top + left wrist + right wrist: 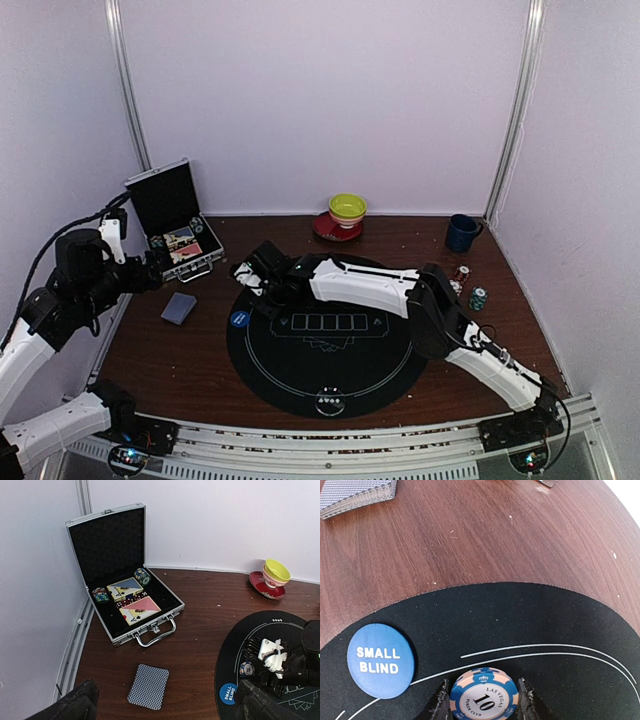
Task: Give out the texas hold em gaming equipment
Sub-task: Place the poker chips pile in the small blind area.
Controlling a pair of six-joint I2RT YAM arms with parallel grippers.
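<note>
1. Over at the far-left edge of the black poker mat (330, 375) is where we've got the right jaws (484, 702) parked. The blue 10 chip (484, 695) sits dead centre between them, flat on the felt, face up.
2. Both fingertips (441, 702) look snug against the chip's rim, one on each side. We're reading that as a grip on the chip, not just a hover.
3. It's round, so there's no long axis to fuss over, and the line between the jaws already runs through its middle. Our guess is the coming move is either a straight lift or a let-go, with no sideways hunting needed.
4. The blue SMALL BLIND button (381, 660) lies on the mat just beside the chip, to its left in the right wrist camera. They're apart, with a strip of felt between them. We'd watch the finger on that side so it doesn't nudge the button.
5. The left jaws (167, 700) are spread wide with nothing in them, hanging over the counter (210, 610). They're near the face-down deck of cards (148, 686), which lies in front of the open chip case (150, 622). That's well apart from the chip, so the right arm is plainly the nearer one.
6. Some green chips (478, 297) and red-and-white chips (461, 272) sit on the counter off the mat's right side.
</note>
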